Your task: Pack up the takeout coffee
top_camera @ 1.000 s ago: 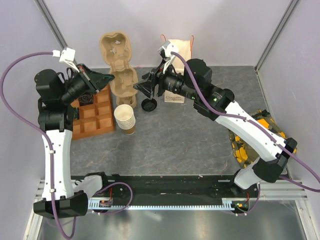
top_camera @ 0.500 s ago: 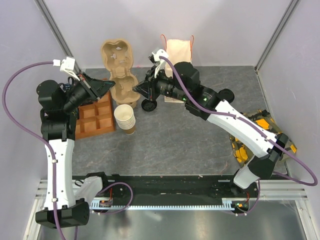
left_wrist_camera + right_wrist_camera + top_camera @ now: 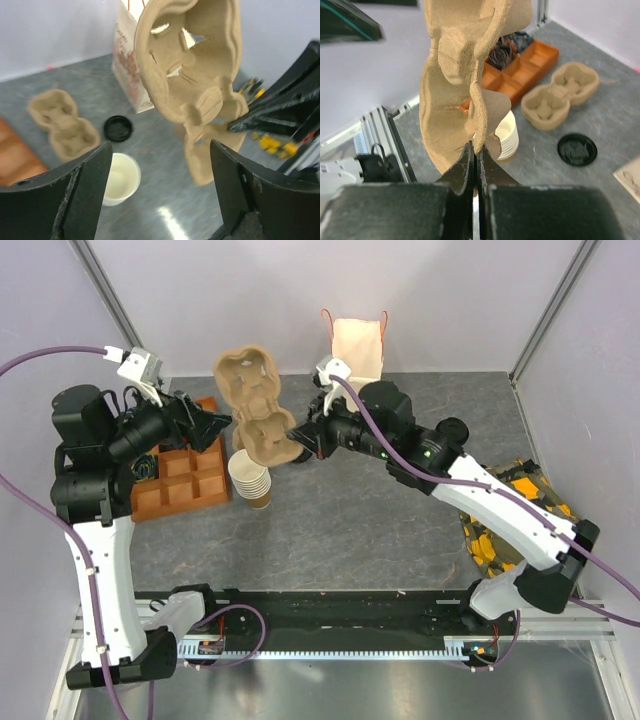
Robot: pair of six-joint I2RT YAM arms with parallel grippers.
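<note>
A tan pulp cup carrier (image 3: 250, 400) hangs tilted above the table's back left. My right gripper (image 3: 298, 440) is shut on the carrier's lower edge; in the right wrist view the jaws pinch a thin flap (image 3: 476, 147) of the carrier (image 3: 465, 65). My left gripper (image 3: 218, 424) stands open just left of the carrier, apart from it. In the left wrist view the carrier (image 3: 195, 75) hangs beyond the open left gripper (image 3: 160, 175). The takeout coffee's black lid shows just beyond my right arm.
A second carrier (image 3: 62, 125) lies on the table near a loose black lid (image 3: 118, 128). A stack of lidless paper cups (image 3: 250, 476) stands beside an orange divided tray (image 3: 185, 475). At the back stands a paper bag (image 3: 358, 345); a yellow-black bag (image 3: 500, 530) is at the right.
The right gripper has shut on the carrier's edge. The left gripper has opened.
</note>
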